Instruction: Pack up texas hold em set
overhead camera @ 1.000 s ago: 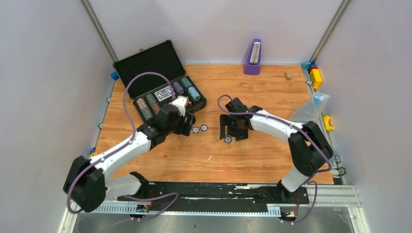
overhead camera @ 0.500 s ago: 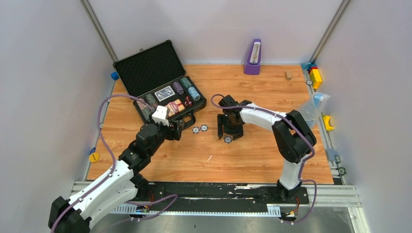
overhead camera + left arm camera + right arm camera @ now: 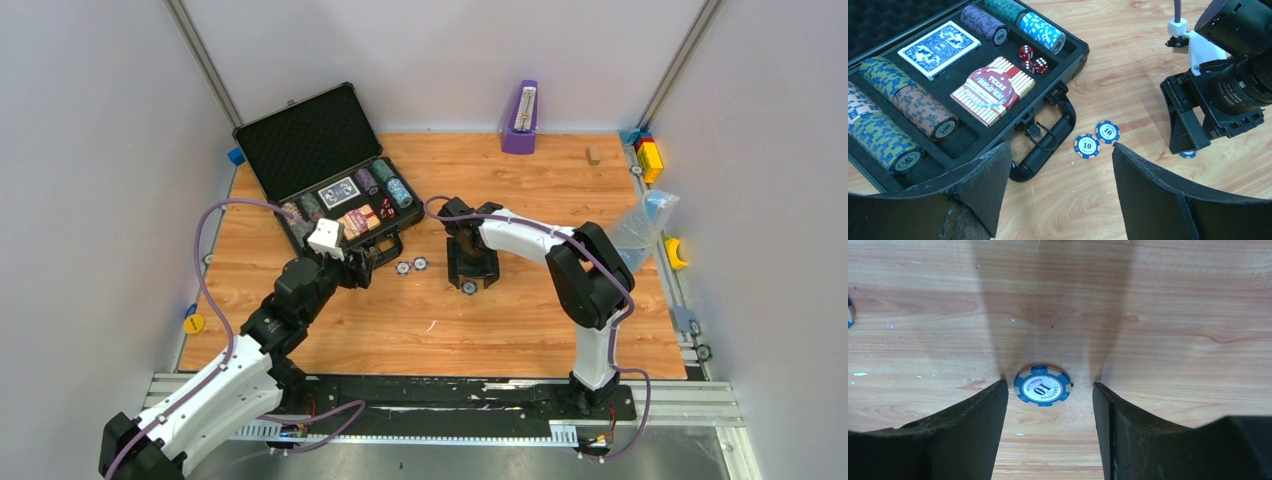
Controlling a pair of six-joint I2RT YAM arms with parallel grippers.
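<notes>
Texas hold em set point(image 3: 352, 205), top view: its briefcase point(image 3: 300, 140) lies open at the far left of the table point(image 3: 540, 330), lid up, tray filled. Two loose chips point(image 3: 402, 267) lie just outside the case, and a lone chip point(image 3: 469, 288) lies near them to the right. The left gripper point(image 3: 372, 262) hangs by the case's front edge. The right gripper point(image 3: 470, 278) stands over the lone chip. Compared with a second ago, the left arm has drawn back off the tray, uncovering the red-striped deck point(image 3: 360, 218), and the right arm has swung in closer over its chip.

Left wrist view: fingers are spread wide, with nothing between them. Chip rolls point(image 3: 923, 117), blue deck point(image 3: 940, 47) and red dice point(image 3: 1032, 57) sit in their slots. The two loose chips lie just beside the handle point(image 3: 1048, 142).

Right wrist view: fingers straddle the lone chip, parted and not yet pinching. The finger at the picture's left nearly touches its rim; the other stands off.

Risk: the chip lies flat on the wood. An off-centre close would likely shove it sideways, or the tips could ride over its thin edge and flick it away. The grippers also work near each other, so a reach for the pair could bring contact.
</notes>
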